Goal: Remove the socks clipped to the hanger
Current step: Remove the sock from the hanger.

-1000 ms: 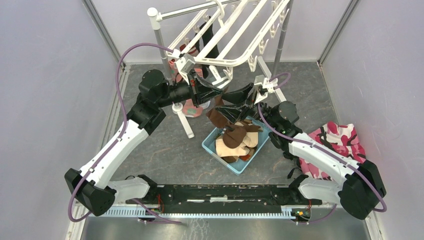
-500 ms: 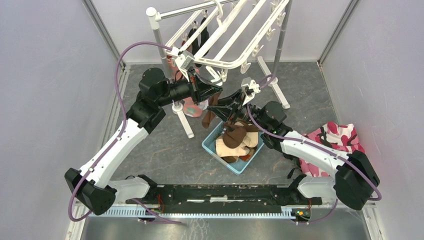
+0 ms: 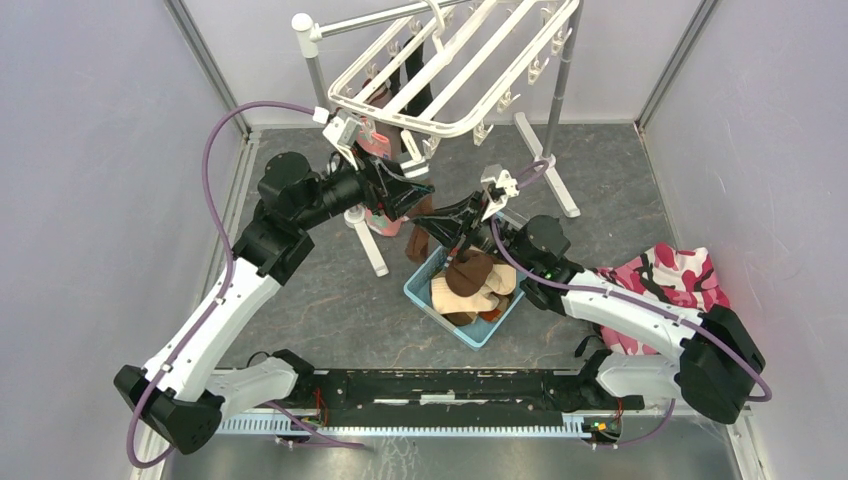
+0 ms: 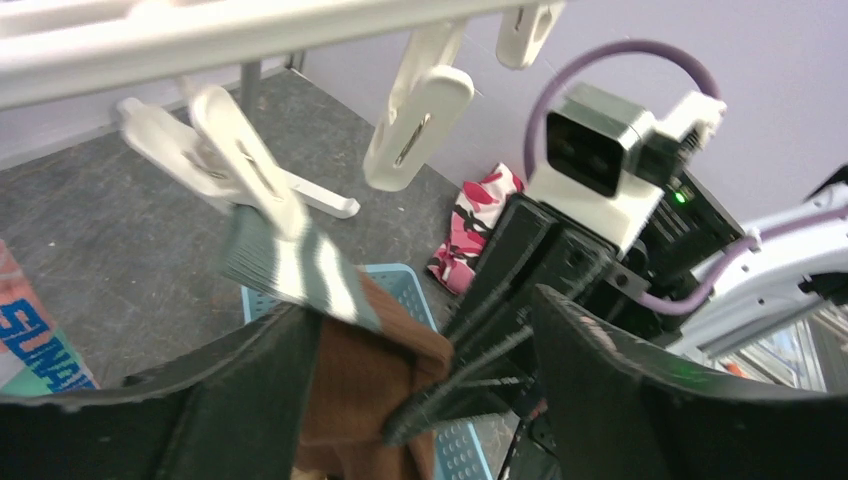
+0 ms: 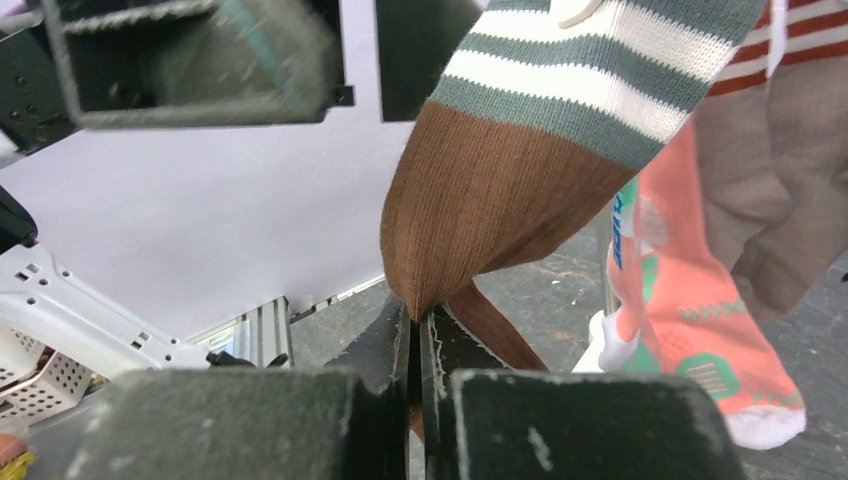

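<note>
right hand (image 5: pixel 420 318) clamped on brown sock (image 5: pixel 480 200) | left hand (image 4: pixel 423 322) apart | blue basket (image 3: pixel 440 317) holds socks (image 3: pixel 470 285)

- The left gripper (image 4: pixel 422 312) has its jaws wide apart, with a brown sock (image 4: pixel 355 370) between them.
- The sock's grey-and-white striped cuff is held in a white clip (image 4: pixel 245 165) under the hanger (image 4: pixel 200 40).
- The right gripper (image 4: pixel 405 420) pinches the sock above a blue basket (image 4: pixel 405 285).

Dangling clips (image 4: pixel 418 115) (white) crowd above the left hand (image 4: pixel 422 312).
</note>
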